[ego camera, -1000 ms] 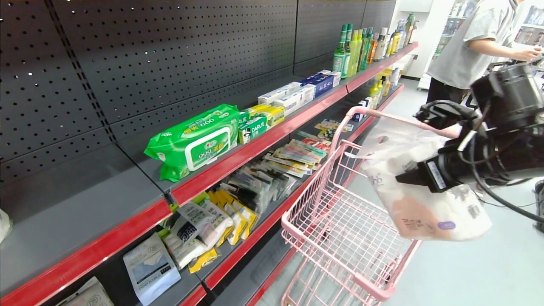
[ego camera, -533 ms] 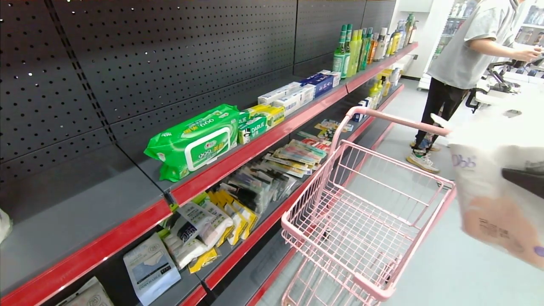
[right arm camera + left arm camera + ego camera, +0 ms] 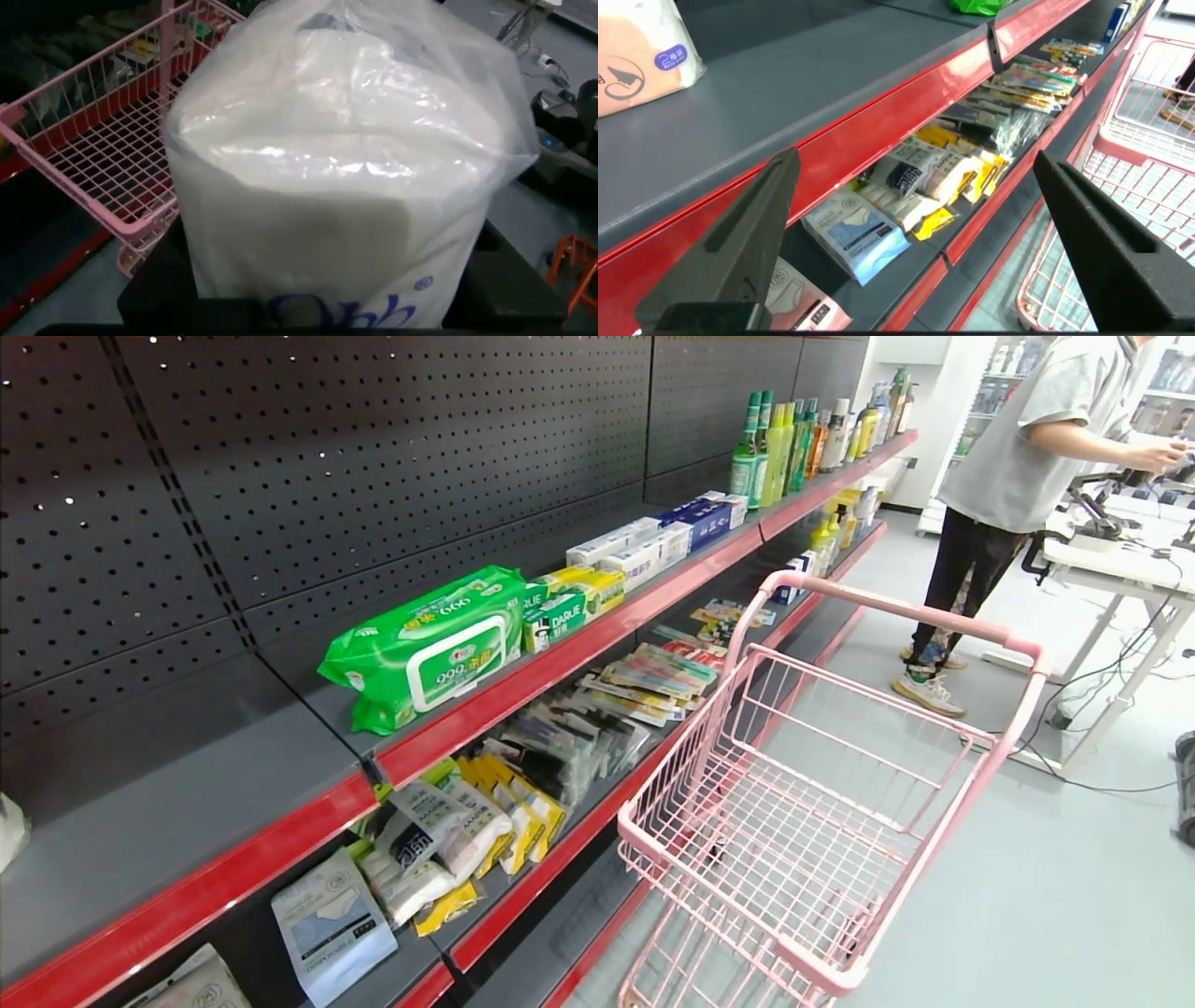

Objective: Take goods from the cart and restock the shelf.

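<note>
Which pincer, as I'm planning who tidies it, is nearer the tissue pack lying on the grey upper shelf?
Left. The left pincer hangs open just off the shelf's red edge, near the tissue pack. The right pincer grips a bagged pack out by the pink cart.

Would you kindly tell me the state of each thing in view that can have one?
left gripper: open, holding nothing.
right gripper: shut on the wrapped tissue pack.
wrapped tissue pack: held, clear of the pink cart.
pink cart: upright beside the shelf.
green wipes pack: lying on the shelf, lid shut.
</note>
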Controlling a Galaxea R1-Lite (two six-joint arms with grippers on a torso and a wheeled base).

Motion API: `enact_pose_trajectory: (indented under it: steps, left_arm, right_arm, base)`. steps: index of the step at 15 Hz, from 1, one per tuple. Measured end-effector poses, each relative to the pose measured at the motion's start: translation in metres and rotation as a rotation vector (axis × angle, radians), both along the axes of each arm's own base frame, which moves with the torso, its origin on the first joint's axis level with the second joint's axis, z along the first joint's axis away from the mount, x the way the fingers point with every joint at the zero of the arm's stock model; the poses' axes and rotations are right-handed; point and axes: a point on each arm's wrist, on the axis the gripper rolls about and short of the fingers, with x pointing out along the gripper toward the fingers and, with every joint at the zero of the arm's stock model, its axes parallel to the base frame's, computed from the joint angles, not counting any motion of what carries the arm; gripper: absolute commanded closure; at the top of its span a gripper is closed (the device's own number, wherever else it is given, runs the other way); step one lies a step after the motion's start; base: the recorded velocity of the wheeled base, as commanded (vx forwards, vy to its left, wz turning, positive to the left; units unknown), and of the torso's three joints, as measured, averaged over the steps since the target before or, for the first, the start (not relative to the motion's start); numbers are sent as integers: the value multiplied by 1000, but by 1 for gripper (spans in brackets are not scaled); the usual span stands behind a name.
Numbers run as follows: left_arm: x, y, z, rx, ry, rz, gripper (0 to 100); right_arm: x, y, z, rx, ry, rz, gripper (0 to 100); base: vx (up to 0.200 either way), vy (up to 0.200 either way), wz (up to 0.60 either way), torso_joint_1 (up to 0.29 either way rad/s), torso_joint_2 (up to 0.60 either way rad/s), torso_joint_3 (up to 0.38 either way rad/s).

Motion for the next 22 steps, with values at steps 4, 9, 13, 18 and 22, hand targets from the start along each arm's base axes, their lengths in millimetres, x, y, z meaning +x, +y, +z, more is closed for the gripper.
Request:
enact_pose_trajectory:
  steps: [4, 9, 13, 18, 22]
  left_arm:
    - [0, 0, 0, 0, 0, 0, 0]
    - [0, 0, 0, 0, 0, 0, 0]
    - [0, 0, 0, 0, 0, 0, 0]
    - [0, 0, 0, 0, 0, 0, 0]
    - [0, 0, 0, 0, 0, 0, 0]
  right_arm:
    - [-9, -1, -6, 17, -34, -5, 100]
    - [-3, 0, -8, 33, -11, 17, 100]
    - [10, 2, -4, 35, 9, 37, 100]
    - [32, 5, 6, 32, -6, 41, 100]
    - [40, 6, 5, 27, 32, 47, 100]
  base:
    - [0, 0, 0, 0, 0, 0]
    - [0, 0, 0, 180, -432, -255]
    - [0, 0, 0, 169, -389, -231]
    - [0, 0, 0, 166, -362, -211]
    - [0, 0, 0, 161, -340, -182]
